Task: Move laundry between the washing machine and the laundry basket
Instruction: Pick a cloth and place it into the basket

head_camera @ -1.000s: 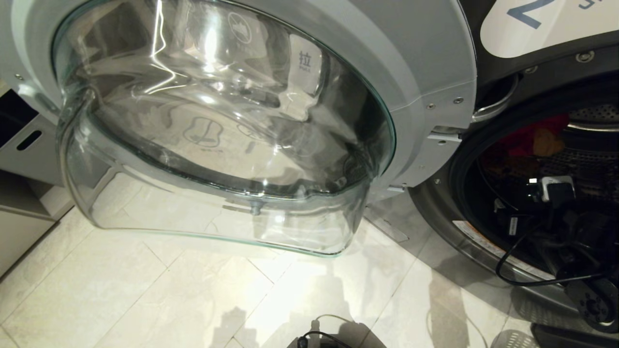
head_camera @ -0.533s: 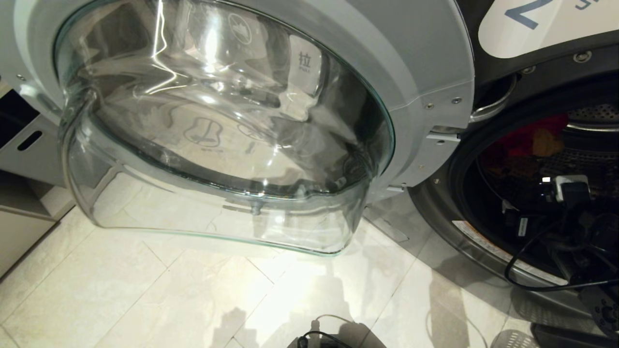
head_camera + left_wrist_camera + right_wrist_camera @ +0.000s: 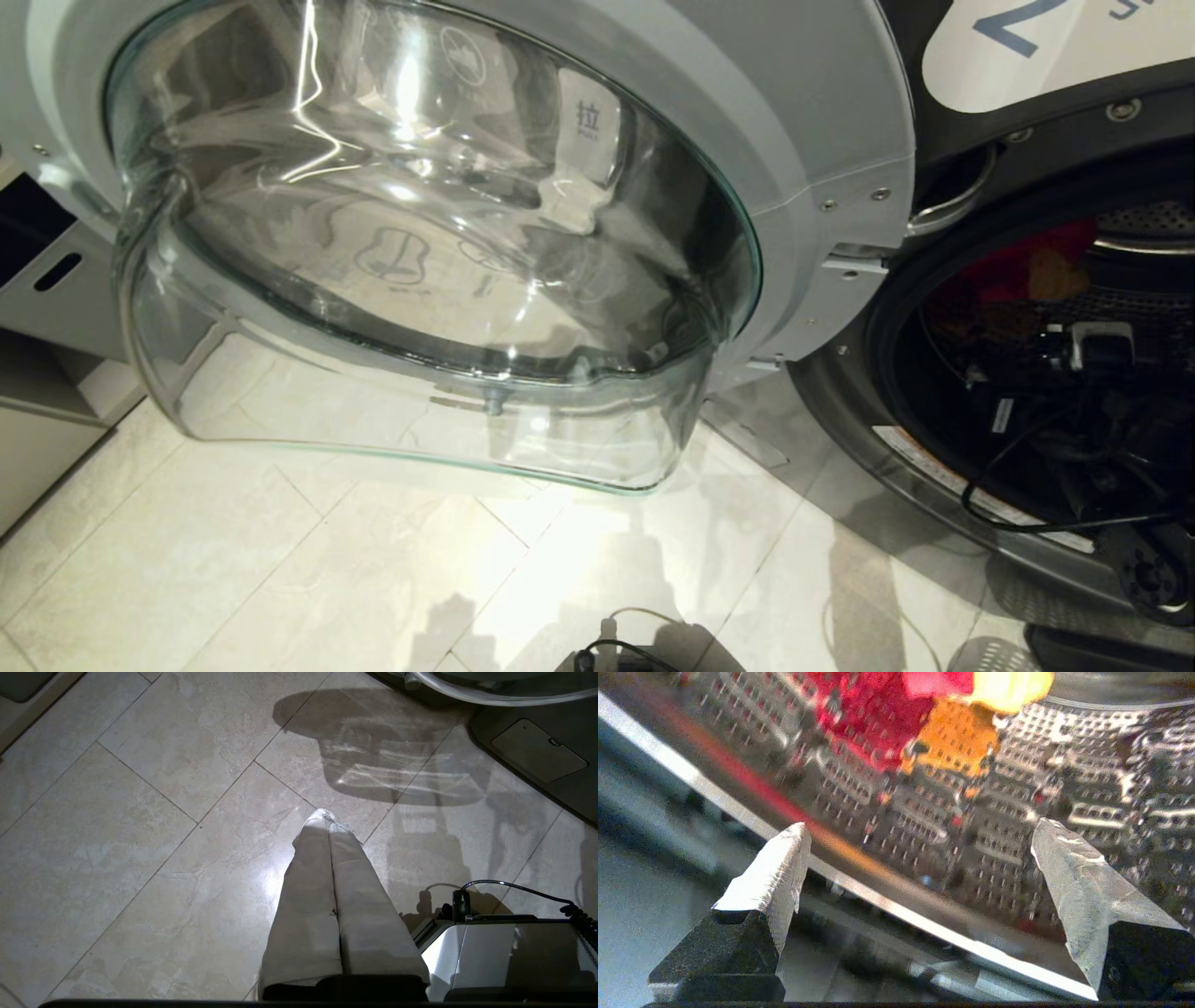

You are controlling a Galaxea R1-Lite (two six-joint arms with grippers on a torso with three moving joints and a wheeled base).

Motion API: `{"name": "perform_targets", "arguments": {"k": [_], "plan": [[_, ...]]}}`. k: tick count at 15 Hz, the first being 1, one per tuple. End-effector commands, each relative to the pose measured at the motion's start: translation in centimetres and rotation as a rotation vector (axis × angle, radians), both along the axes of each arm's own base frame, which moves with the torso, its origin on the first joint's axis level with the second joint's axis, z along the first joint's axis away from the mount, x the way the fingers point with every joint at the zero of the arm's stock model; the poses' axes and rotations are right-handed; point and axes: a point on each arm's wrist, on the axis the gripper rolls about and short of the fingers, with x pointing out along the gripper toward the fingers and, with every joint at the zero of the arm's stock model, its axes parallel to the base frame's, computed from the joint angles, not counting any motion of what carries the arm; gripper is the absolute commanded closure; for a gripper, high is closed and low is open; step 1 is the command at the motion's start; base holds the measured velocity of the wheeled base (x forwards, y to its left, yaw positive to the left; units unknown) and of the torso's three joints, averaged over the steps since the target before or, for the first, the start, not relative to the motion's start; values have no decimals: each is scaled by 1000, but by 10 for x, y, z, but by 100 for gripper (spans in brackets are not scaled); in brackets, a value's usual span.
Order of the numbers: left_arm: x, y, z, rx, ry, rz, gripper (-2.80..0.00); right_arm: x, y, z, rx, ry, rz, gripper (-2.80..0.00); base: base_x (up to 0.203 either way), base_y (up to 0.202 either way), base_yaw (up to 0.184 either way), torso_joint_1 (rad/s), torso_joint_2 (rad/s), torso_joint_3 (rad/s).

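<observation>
Pale marbled floor tiles (image 3: 308, 560) are stretching out in front of the dark grey front-loading washing machine (image 3: 971, 159), whose round chrome-rimmed glass door (image 3: 420, 252) is hanging wide open to the left of the drum mouth. Deep inside the perforated steel drum (image 3: 1064, 765), the bright red and mustard-yellow cloth laundry (image 3: 920, 723) is lying against the back wall. Reaching in through the opening, the right gripper (image 3: 920, 849) is hovering over the drum's metal lip with its two tape-wrapped fingers (image 3: 777, 872) spread wide apart, gripping nothing and sitting well short of the garments. Outside the machine, the left gripper (image 3: 327, 821) is hanging over the tiles, its cloth-covered fingers pressed fully together and empty.
</observation>
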Motion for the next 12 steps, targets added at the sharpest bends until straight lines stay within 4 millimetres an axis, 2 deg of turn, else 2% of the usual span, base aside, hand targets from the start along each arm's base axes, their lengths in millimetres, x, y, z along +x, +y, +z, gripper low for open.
{"name": "perform_targets", "arguments": {"k": [1, 5, 12], "plan": [[0, 0, 0, 0, 0, 0, 0, 8, -3, 0, -2, -18, -8, -280, 0, 0, 0, 0, 0, 0], [0, 0, 0, 0, 1, 0, 0, 25, -12, -5, 2, -35, -30, -280, 0, 0, 0, 0, 0, 0], [0, 0, 0, 0, 1, 0, 0, 70, -23, -4, -15, -132, -57, -280, 0, 0, 0, 0, 0, 0]]}}
